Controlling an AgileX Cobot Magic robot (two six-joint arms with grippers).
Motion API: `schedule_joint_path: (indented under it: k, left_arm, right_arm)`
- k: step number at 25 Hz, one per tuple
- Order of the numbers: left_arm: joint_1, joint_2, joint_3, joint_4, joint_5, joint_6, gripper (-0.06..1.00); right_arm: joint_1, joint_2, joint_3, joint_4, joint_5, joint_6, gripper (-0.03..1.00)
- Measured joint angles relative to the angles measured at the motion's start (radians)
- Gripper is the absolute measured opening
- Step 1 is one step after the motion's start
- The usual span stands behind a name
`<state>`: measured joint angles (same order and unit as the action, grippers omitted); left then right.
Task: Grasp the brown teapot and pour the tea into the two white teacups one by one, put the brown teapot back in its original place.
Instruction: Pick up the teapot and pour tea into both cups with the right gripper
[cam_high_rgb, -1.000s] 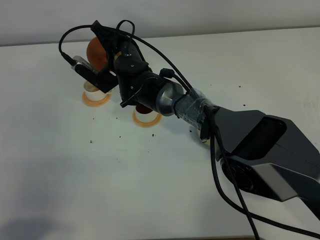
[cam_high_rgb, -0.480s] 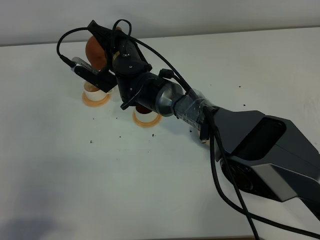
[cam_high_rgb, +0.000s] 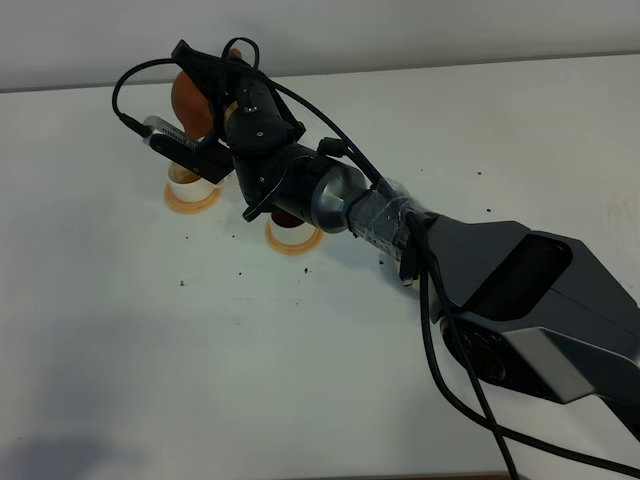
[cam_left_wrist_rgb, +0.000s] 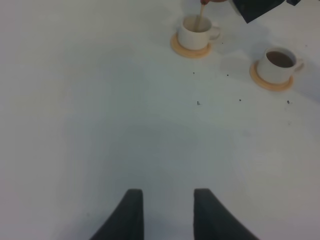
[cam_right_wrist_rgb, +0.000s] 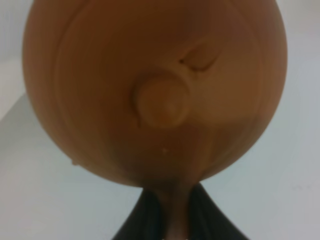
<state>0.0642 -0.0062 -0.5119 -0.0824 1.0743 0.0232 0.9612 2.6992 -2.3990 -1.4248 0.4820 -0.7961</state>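
My right gripper (cam_high_rgb: 207, 88) reaches across to the far left and is shut on the brown teapot (cam_high_rgb: 187, 100), holding it tilted above the left white teacup (cam_high_rgb: 184, 179). In the right wrist view the teapot (cam_right_wrist_rgb: 155, 90) fills the frame, and my gripper (cam_right_wrist_rgb: 167, 220) clamps its handle. In the left wrist view a thin tea stream falls into that cup (cam_left_wrist_rgb: 196, 31). The second cup (cam_left_wrist_rgb: 277, 65) holds dark tea; it also shows under my arm in the exterior view (cam_high_rgb: 290, 231). My left gripper (cam_left_wrist_rgb: 167, 215) is open and empty, far from the cups. The beige saucer is mostly hidden under my right arm.
Each cup stands on a small orange coaster (cam_high_rgb: 192, 201) (cam_high_rgb: 295, 244). Small dark specks (cam_left_wrist_rgb: 198, 103) lie on the white table (cam_high_rgb: 200, 350) in front of the cups. The right arm's cables (cam_high_rgb: 440, 340) hang over the table's right half.
The right gripper and teapot have barely moved over the left cup. The cups have not moved.
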Motion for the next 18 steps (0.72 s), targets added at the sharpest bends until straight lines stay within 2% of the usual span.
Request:
schedule_joint_path:
  k: [18]
  left_arm:
    - [0.000,0.000,0.000,0.000,0.000,0.000,0.25]
  right_arm:
    - [0.002,0.000,0.000,-0.062,-0.008,-0.028,0.09]
